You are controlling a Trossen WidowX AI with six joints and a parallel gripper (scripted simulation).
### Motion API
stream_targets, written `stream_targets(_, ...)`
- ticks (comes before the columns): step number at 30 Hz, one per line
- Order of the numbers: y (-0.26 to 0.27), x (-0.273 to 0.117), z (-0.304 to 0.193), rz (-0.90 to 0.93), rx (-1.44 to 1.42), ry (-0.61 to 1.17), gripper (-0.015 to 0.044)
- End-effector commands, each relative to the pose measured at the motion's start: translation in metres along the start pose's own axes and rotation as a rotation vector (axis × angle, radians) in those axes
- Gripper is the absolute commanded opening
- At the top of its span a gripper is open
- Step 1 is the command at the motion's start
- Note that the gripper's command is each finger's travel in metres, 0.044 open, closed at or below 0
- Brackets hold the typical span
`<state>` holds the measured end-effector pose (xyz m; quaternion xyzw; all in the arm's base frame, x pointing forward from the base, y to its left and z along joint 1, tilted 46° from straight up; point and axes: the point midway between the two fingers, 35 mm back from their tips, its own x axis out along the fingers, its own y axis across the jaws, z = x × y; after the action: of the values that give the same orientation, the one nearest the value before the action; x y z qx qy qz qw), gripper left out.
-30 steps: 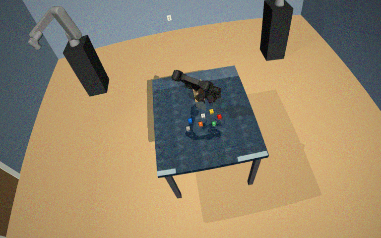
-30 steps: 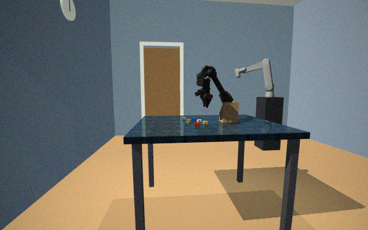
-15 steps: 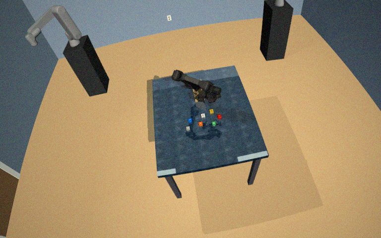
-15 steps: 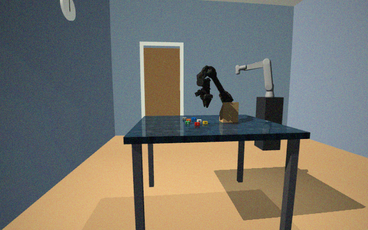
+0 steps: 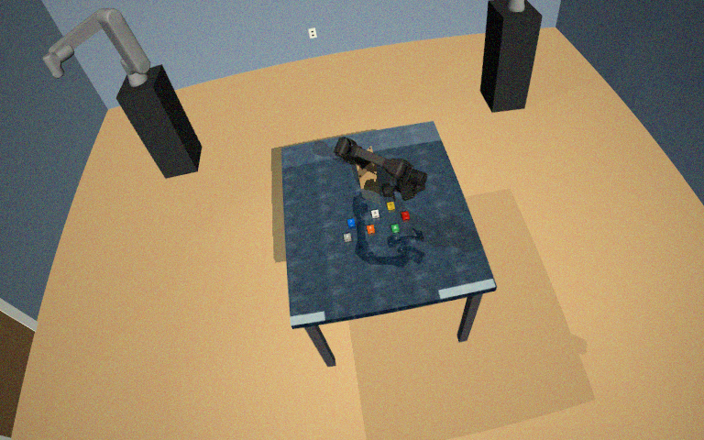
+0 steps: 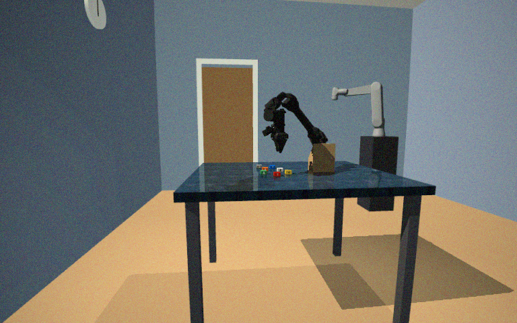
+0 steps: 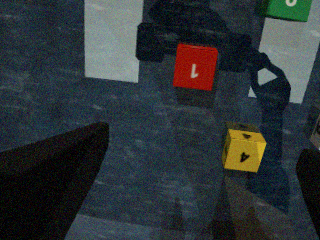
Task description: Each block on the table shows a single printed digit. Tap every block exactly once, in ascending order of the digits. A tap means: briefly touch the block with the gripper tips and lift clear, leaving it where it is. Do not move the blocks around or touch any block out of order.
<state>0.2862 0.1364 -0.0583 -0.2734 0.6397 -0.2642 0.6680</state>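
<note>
The red block (image 5: pixel 405 215) (image 6: pixel 277 173) (image 7: pixel 195 68), showing a 1, sat on the table (image 5: pixel 332 280) (image 6: pixel 305 193) (image 7: pixel 145 180), near the yellow block (image 5: pixel 390 205) (image 6: pixel 288 171) (image 7: pixel 243 151), which bore a 4. In the top view, the white block (image 5: pixel 375 214) (image 6: pixel 280 169) (image 7: pixel 316 131) lay left of the yellow one, and the green block (image 5: pixel 395 228) (image 6: pixel 263 172) (image 7: pixel 288 8) just below the red. The orange block (image 5: pixel 369 228) (image 6: pixel 264 168), the blue block (image 5: pixel 351 222) (image 6: pixel 272 166) and the gray block (image 5: pixel 346 236) (image 6: pixel 259 165) made up the left part of the group. Their digits were too small or cut off to tell.

The gripper (image 5: pixel 410 194) (image 6: pixel 280 149) (image 7: pixel 204 146) hung well above the blocks, pointing down, touching none, its fingers spread with nothing between them. In the wrist view the red block appeared beyond the fingertips and the yellow one toward the right finger. The black arm (image 5: pixel 381 158) (image 6: pixel 303 116) rose beside a wooden box (image 5: pixel 367 177) (image 6: pixel 324 157). Farther off, a gray arm (image 5: pixel 122 41) (image 6: pixel 376 104) stood on a black pedestal (image 5: pixel 155 129) (image 6: pixel 369 152); a brown door (image 6: pixel 227 114) showed behind the table.
</note>
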Motion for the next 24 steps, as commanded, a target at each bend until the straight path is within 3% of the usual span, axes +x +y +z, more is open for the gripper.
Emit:
stream_targets(1, 0.002, -0.001, 0.005, 0.000, -0.002, -0.006, 0.0400)
stream_targets(15, 0.002, -0.001, 0.005, 0.000, -0.002, -0.006, 0.0400)
stream_targets(21, -0.050, -0.001, 0.063, -0.004, -0.001, -0.008, 0.0400)
stream_targets(24, -0.053, -0.001, 0.066, -0.004, 0.000, -0.008, 0.0400)
